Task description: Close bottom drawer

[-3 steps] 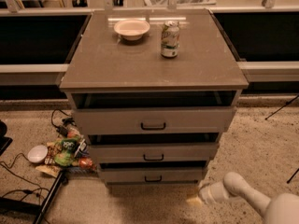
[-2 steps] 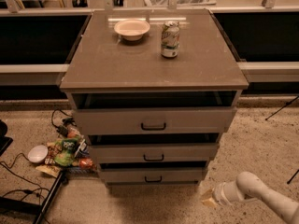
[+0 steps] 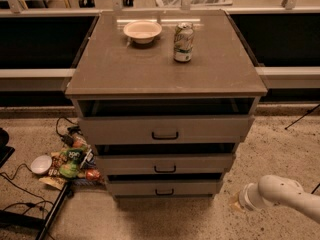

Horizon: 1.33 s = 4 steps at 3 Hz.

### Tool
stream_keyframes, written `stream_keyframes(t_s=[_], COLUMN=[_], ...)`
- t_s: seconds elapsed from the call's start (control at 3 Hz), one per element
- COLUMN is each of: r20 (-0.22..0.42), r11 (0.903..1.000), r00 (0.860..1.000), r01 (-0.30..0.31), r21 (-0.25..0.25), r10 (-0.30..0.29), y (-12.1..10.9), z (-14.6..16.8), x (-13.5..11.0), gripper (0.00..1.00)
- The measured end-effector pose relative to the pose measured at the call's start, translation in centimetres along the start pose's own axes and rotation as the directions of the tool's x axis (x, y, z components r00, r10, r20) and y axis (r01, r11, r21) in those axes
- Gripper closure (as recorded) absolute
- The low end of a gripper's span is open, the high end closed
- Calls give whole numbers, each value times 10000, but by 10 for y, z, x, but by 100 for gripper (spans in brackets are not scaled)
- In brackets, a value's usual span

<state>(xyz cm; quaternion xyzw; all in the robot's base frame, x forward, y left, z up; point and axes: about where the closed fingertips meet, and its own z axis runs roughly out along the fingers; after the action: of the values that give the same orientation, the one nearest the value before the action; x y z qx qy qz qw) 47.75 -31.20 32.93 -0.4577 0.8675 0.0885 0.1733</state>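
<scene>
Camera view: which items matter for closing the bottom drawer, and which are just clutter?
Job:
- bottom drawer, partly open; its handle
- pincer, low, right of that drawer, apart from it

Lying about:
- bowl and can on the cabinet top
- top drawer, middle drawer
- snack packets, white dish on the floor, left

You will find the bottom drawer (image 3: 165,188) plain grey-brown, the same as the two drawers above it, each with a black bar handle. The tabletop (image 3: 150,71) is the same flat grey-brown, with no pattern. On it stand a cream bowl (image 3: 142,31) and a green-and-white printed can (image 3: 183,42) with a silver top. The floor (image 3: 280,149) is speckled beige. The packets (image 3: 72,161) show green, red and orange, next to a white dish (image 3: 41,164). The gripper (image 3: 239,202), low and right of the bottom drawer, is off-white.
</scene>
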Motion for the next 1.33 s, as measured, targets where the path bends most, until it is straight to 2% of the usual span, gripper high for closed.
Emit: stream_keyframes(t_s=[0.33,0.67,1.0,1.33], r20=[-765,-1168,-1173,-1662], r11=[9951,9953,9953,9943], r00=[9948,9923,9924,9858], r01=[725,499,486,410], r21=[673,832,834,980], r10=[-673,-400,-386,-243], y=[11,33,34,30], z=[-49,-83,-84,-92], x=[-29,-32,-32,-20], gripper=[100,100,100,100])
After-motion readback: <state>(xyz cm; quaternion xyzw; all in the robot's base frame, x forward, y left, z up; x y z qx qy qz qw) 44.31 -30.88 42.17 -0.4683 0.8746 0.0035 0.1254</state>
